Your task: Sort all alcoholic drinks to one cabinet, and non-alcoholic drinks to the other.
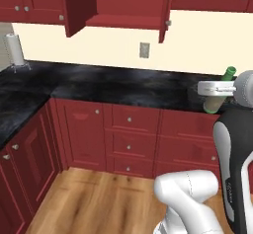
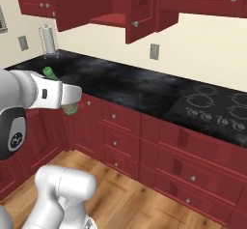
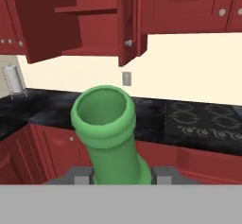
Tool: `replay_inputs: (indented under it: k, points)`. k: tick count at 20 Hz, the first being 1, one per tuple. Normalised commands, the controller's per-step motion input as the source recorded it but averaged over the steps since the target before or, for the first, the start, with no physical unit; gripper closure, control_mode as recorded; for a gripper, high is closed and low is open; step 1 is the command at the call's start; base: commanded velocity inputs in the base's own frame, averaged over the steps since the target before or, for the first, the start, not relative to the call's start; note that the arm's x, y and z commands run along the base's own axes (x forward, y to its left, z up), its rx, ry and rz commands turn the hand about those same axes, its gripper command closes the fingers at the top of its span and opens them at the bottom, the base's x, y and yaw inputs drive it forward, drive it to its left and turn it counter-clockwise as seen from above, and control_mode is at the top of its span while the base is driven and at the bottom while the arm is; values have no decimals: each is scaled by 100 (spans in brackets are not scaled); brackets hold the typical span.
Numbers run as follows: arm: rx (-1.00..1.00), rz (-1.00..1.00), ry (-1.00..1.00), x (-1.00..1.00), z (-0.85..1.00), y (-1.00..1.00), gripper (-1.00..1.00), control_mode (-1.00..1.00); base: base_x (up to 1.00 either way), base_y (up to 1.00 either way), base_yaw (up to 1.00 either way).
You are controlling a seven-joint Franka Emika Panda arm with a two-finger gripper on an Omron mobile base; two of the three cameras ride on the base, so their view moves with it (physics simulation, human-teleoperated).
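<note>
My gripper [image 3: 122, 173] is shut on a slim green glass bottle [image 3: 109, 133], one of the alcoholic drinks. In the hand view its open mouth points at the camera, with a finger [image 3: 80, 175] on each side of its body. In the left base view the bottle [image 1: 219, 94] is tilted in the gripper [image 1: 217, 87], held in the air in front of the black counter [image 1: 123, 87]. The right base view shows the same bottle [image 2: 70, 108] in the gripper [image 2: 67, 98]. An upper cabinet [image 3: 90, 24] stands open above the counter, its shelf bare. The non-alcoholic drinks are out of view.
A paper towel roll [image 1: 15, 50] stands at the counter's far left corner. A cooktop [image 2: 212, 105] is set into the counter on the right. The open cabinet doors [image 2: 137, 10] jut out over the counter. Red drawers [image 1: 129, 139] run below, above a wood floor.
</note>
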Motion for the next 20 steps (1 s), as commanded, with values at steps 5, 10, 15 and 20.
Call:
replay_inputs:
  k: [5, 10, 15, 20]
  points:
    - [0, 0, 0, 0, 0, 0, 100, 100, 40, 30, -2]
    - [0, 0, 0, 0, 0, 0, 100, 100, 41, 16, -9]
    - [0, 0, 0, 0, 0, 0, 100, 100, 41, 11, -17]
    - [0, 0, 0, 0, 0, 0, 100, 100, 35, 33, -21]
